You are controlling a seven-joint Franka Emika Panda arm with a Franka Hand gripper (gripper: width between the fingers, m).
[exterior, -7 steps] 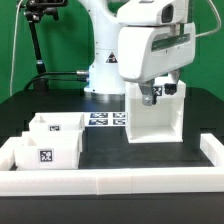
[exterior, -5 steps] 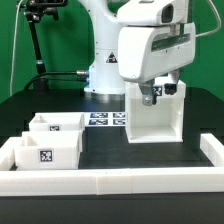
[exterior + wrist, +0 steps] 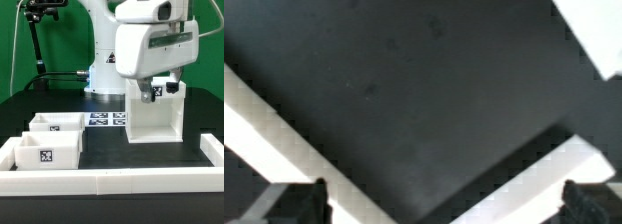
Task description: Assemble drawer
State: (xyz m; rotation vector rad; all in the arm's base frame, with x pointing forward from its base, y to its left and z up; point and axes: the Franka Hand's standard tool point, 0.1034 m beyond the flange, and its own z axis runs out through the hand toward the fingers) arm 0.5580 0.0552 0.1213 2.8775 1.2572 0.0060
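The tall white casing [image 3: 155, 118] stands upright on the black table at the exterior view's right. My gripper [image 3: 159, 93] hangs in front of it, fingers just at the upper edge, open and holding nothing. In the wrist view my gripper [image 3: 441, 205] shows two dark fingertips [image 3: 295, 205] set wide apart, with white rim walls [image 3: 263, 135] running in a V between them and dark surface inside. Two small white trays, one behind [image 3: 57, 125] and one in front [image 3: 45, 150] with a square tag, sit together at the exterior view's left.
The marker board [image 3: 105, 119] lies flat behind the trays, next to the casing. Low white rim walls [image 3: 110, 181] run along the front and both sides of the table. The robot base [image 3: 100, 75] and a black stand [image 3: 38, 45] are at the back.
My gripper is still at the casing's top. The casing and the trays have not moved.
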